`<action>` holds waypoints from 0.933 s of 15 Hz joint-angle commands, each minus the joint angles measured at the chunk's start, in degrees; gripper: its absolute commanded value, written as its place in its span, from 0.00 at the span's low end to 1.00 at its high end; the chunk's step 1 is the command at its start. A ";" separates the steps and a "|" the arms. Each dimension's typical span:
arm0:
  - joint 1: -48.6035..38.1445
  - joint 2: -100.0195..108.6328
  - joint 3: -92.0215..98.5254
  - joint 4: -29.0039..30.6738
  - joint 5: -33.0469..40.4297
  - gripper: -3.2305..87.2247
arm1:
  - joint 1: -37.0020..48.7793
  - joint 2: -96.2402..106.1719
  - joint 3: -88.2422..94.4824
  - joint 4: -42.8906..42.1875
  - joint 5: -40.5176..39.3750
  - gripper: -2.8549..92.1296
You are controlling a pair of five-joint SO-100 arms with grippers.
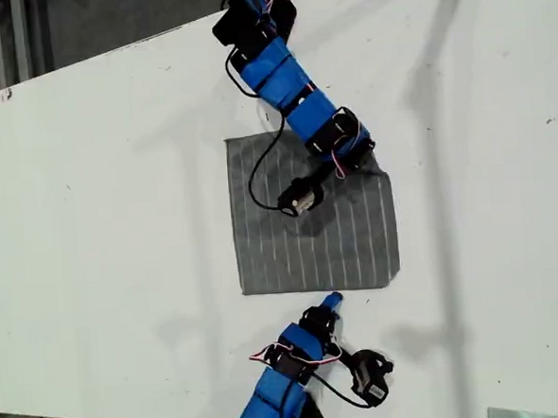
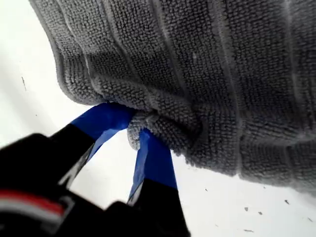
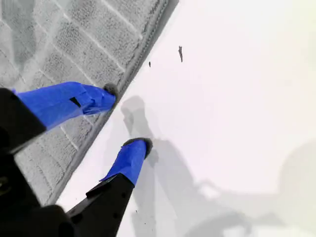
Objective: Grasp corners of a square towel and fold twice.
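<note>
The dark grey striped towel [image 1: 319,249] lies spread flat on the white table [image 1: 100,229] in the middle of the exterior view. My first gripper [image 1: 359,155] reaches in from the top of that view and is shut on the towel's far right corner. In the first wrist view its blue fingers [image 2: 153,158] pinch a bunched fold of the towel [image 2: 222,74]. My second gripper [image 1: 332,303] stands open at the towel's near edge. One blue finger [image 3: 74,101] rests over the towel's border [image 3: 59,39], the other finger [image 3: 129,158] over bare table.
The first arm's wrist camera [image 1: 302,198] and a black cable hang over the towel. The second arm's camera [image 1: 370,376] sits near the table's front edge. Metal pieces [image 1: 519,412] show at the exterior view's right corners. Dark floor lies beyond the table's far edge.
</note>
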 commanded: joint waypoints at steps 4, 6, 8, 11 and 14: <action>8.00 -18.37 -34.19 14.50 -0.70 0.24 | 0.18 0.00 -2.37 1.14 0.09 0.03; 7.21 -26.98 -43.86 16.17 2.81 0.24 | -0.35 0.09 -2.64 1.14 0.44 0.03; 7.38 -30.67 -45.97 13.97 3.25 0.25 | -1.49 0.53 -2.64 1.49 1.23 0.03; 7.21 -35.07 -45.35 10.63 2.90 0.26 | -2.72 1.23 -2.72 1.93 2.37 0.03; 8.35 -40.69 -48.34 5.80 1.93 0.15 | -3.52 2.20 -2.72 3.25 3.69 0.03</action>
